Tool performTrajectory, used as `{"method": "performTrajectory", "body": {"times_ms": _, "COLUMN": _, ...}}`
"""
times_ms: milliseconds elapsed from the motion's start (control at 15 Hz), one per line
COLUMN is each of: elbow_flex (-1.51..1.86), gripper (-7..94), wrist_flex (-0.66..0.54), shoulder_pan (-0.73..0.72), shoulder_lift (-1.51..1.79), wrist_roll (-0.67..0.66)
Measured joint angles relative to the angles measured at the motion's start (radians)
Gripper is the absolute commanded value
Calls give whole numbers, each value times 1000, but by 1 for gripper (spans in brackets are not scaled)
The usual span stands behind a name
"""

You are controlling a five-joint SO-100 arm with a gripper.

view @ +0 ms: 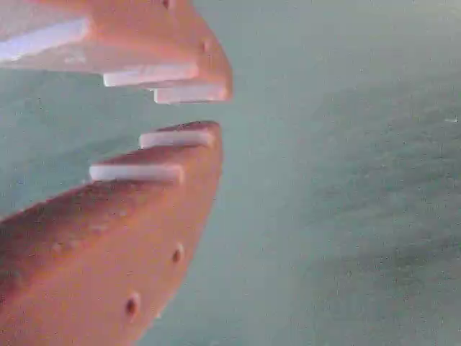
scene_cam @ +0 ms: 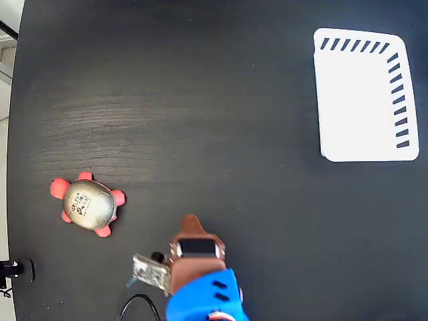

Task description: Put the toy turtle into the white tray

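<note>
Far left of the fixed view, lower half: toy turtle (scene_cam: 88, 204) flat on the black table (scene_cam: 200, 100), silvery-gold shell up, small black-and-white mark on top, coral-red head and feet poking out round the rim. Untouched, nothing on or against it. Further right, bottom centre: brown gripper (scene_cam: 191, 223) entering from the lower edge on a blue arm segment (scene_cam: 204, 297), tip pointing up-frame, short of the turtle and clearly apart from it. Small circuit board (scene_cam: 150, 271) and black cable (scene_cam: 137, 307) hanging off the wrist's left side. Top right corner: white tray (scene_cam: 361, 100), rounded rectangle, dark slanted slots along top and right edges, nothing in it, well apart from both turtle and gripper. Wrist view: two orange-brown fingers (view: 144, 216) filling the left side, white ribbed pads facing each other, narrow gap at the tips, so only slightly parted and gripping nothing. Behind them only blurred table surface, washed out to a grey-green; turtle and tray both out of that frame.
</note>
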Motion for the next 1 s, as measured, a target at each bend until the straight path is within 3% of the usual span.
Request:
{"method": "performTrajectory", "body": {"times_ms": 133, "elbow_flex": -147, "gripper": 0, "wrist_flex": -49, "shoulder_pan": -41, "shoulder_lift": -241, "wrist_roll": 52}}
{"method": "performTrajectory", "body": {"times_ms": 600, "elbow_flex": -580, "gripper": 0, "wrist_flex": 41, "shoulder_pan": -314, "shoulder_lift": -779, "wrist_roll": 328}}
{"method": "performTrajectory", "body": {"times_ms": 933, "elbow_flex": -943, "gripper": 0, "wrist_flex": 209, "shoulder_pan": -451, "shoulder_lift": -1086, "wrist_roll": 456}}
{"method": "performTrajectory", "body": {"times_ms": 1000, "elbow_flex": -996, "gripper": 13, "wrist_flex": 241, "shoulder_pan": -471, "shoulder_lift": -1138, "wrist_roll": 476}}
